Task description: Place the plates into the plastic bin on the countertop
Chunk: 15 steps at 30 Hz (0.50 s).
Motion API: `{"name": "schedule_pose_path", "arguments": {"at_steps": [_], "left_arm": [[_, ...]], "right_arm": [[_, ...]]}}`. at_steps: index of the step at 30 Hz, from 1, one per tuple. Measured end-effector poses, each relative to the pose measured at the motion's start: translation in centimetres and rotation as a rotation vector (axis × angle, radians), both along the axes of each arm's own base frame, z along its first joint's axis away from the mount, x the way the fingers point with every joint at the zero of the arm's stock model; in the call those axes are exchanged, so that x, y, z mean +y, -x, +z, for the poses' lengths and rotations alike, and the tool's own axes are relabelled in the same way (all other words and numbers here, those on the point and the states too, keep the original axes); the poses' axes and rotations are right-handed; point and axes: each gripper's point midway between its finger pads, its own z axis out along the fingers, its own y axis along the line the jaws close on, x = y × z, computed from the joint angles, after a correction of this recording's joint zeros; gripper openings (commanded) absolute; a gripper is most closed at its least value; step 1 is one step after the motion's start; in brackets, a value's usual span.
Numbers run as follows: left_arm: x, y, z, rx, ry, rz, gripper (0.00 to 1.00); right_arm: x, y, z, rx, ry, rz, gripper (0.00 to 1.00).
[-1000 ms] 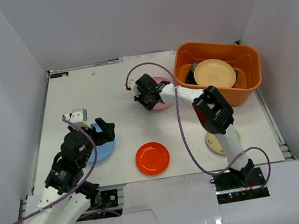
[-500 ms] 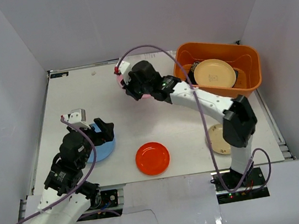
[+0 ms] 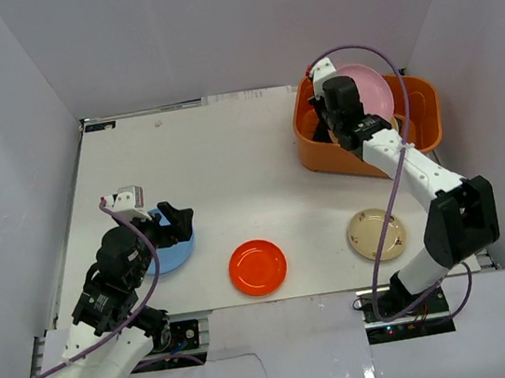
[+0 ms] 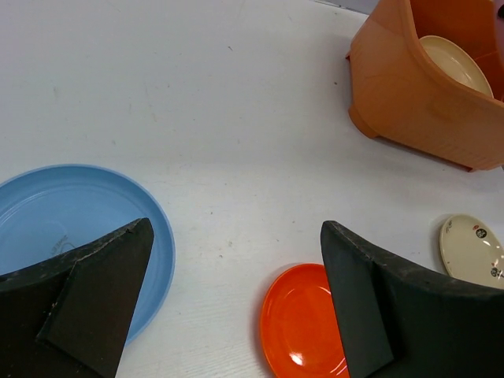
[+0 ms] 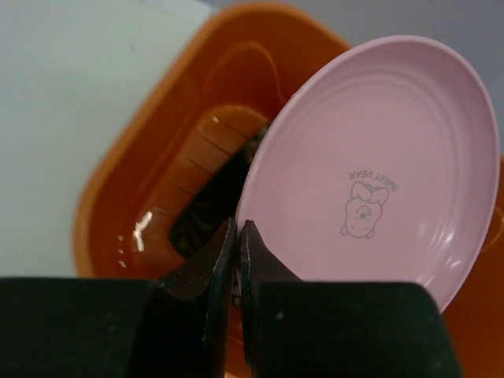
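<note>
One high fixed view, two close wrist views.
The top camera looks steeply down from the near edge over the whole worktop (image 3: 222,174). The left wrist camera looks low across it toward the orange bin (image 4: 409,94), upper right of frame. The right wrist camera peers past its fingers (image 5: 223,268) into that bin.

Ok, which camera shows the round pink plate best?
Right wrist: the round pink plate fills the frame, bear print readable, its rim pinched by the right gripper over the orange plastic bin. Top external shows it small, partly behind the arm; left wrist: not clearly seen.
</note>
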Motion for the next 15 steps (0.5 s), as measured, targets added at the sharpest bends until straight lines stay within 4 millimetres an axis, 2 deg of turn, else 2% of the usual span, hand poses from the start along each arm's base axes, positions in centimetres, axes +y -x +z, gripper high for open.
{"name": "schedule_pose_path", "arguments": {"at_steps": [2,3,7,10,11,13,15], "left_arm": [[-0.1,0.0,0.0,0.001,0.000,-0.005,0.98],[-0.1,0.0,0.0,0.001,0.000,-0.005,0.98],[-0.1,0.0,0.0,0.000,-0.002,-0.006,0.98],[-0.1,0.0,0.0,0.000,-0.003,-0.006,0.98],[-0.1,0.0,0.0,0.000,-0.004,-0.006,0.98],[-0.1,0.0,-0.1,0.003,-0.005,-0.007,0.98],[-0.1,-0.1,-0.2,0.006,-0.008,-0.007,0.98]], "right_arm": [[-2.5,-0.6,-4.3,0.101,0.031,-0.059,0.08],[-3.4,-0.9,-5.8,0.135,0.036,-0.080,0.08],[-5.9,-1.9,-9.6,0.225,0.017,-0.142,0.09],[-6.9,-2.0,-10.7,0.258,-0.018,-0.172,0.36],[-7.0,-2.0,-10.8,0.261,-0.029,-0.180,0.54],[-6.9,-2.0,-10.7,0.267,-0.047,-0.188,0.69],[-6.5,-2.1,-10.1,0.268,-0.074,-0.181,0.71]]}}
